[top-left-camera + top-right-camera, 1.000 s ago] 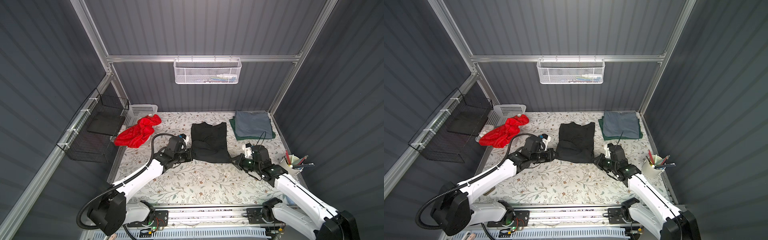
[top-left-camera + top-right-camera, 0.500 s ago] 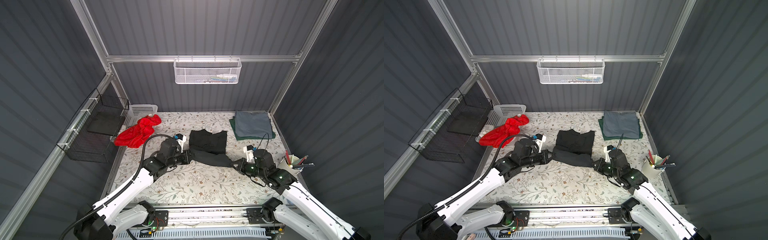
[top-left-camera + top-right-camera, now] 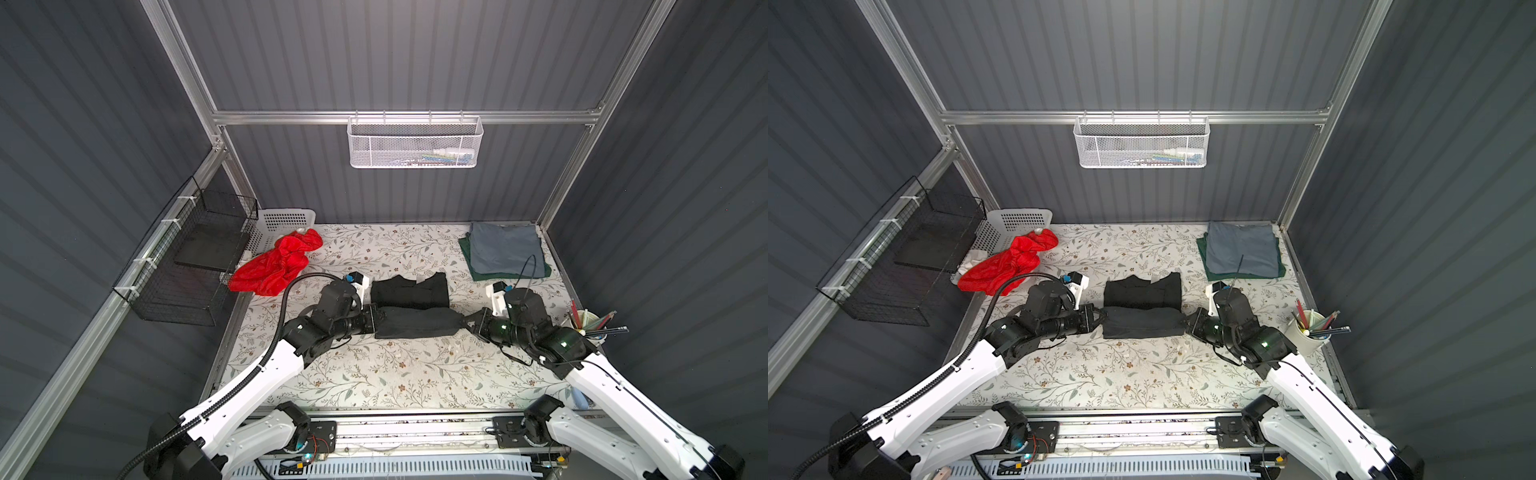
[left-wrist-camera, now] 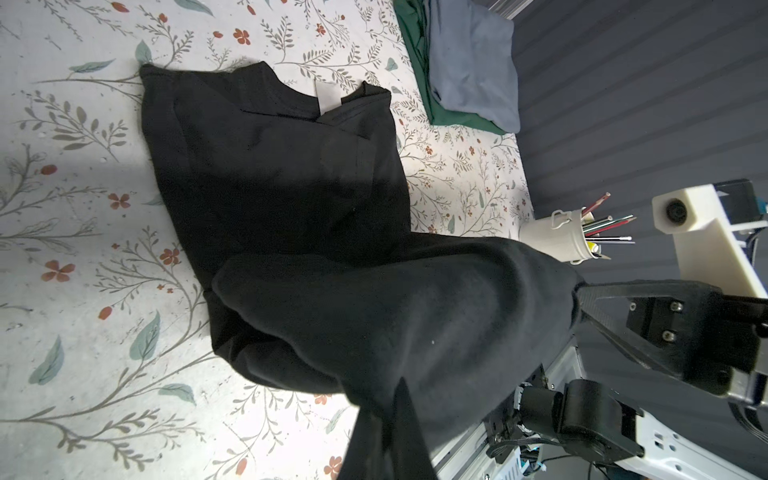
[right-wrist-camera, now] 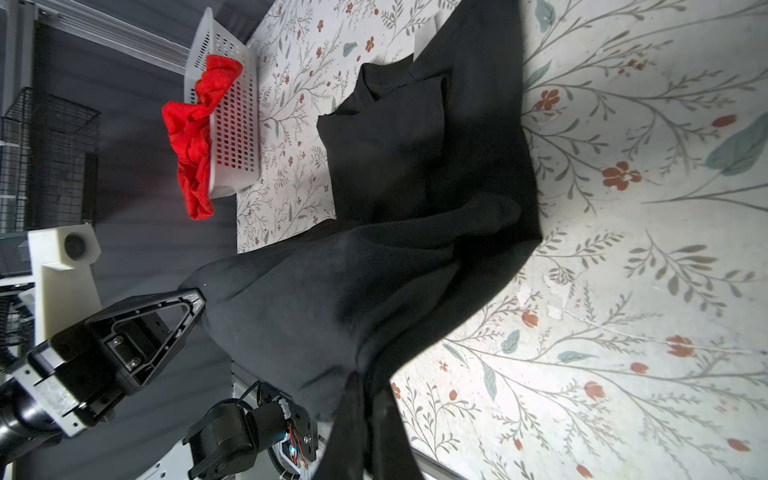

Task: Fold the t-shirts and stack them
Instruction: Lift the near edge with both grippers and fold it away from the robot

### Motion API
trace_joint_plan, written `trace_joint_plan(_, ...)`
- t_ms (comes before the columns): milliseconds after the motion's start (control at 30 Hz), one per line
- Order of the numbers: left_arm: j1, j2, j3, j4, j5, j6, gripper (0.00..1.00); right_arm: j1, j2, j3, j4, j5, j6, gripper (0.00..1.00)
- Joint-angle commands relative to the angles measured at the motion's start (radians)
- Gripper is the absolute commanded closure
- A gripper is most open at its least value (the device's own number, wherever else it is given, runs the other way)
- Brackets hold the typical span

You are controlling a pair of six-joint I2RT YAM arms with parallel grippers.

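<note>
The black t-shirt (image 3: 409, 307) (image 3: 1142, 307) lies mid-table with its collar end flat. Its near edge is raised and stretched between my two grippers. My left gripper (image 3: 380, 322) (image 4: 390, 395) is shut on the cloth's left corner. On the right corner my right gripper (image 3: 463, 320) (image 5: 365, 386) is shut too. The lifted fold hangs over the flat part (image 4: 291, 187) (image 5: 395, 166). At the back right, a folded slate blue-grey t-shirt (image 3: 505, 253) rests on a folded dark green t-shirt (image 3: 467, 257). The red t-shirt (image 3: 276, 264) lies crumpled at the back left.
The red cloth spills out of a white perforated basket (image 3: 282, 218) in the back left corner. A black wire rack (image 3: 191, 257) hangs off the left rail. A white pencil cup (image 3: 588, 326) stands beside my right arm. A white mesh basket (image 3: 413, 143) hangs on the back wall.
Both grippers have raised the black shirt's near edge off the table. The cloth between them now covers part of the flat shirt, so less of it shows.
</note>
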Motion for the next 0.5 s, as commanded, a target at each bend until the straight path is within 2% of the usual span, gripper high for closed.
trace_joint_plan(0,0.006,0.013,0.056,-0.01,-0.042,0.001,1.0,-0.013,0.035,0.062,-0.004,0.015,-0.046,1.0)
trace_joint_plan(400,0.006,0.093,0.102,-0.023,-0.143,0.03,1.0,-0.111,0.234,0.174,0.038,-0.082,-0.121,1.0)
trace_joint_plan(467,0.008,0.1,0.108,-0.028,-0.167,0.035,1.0,-0.125,0.289,0.191,0.049,-0.135,-0.134,1.0)
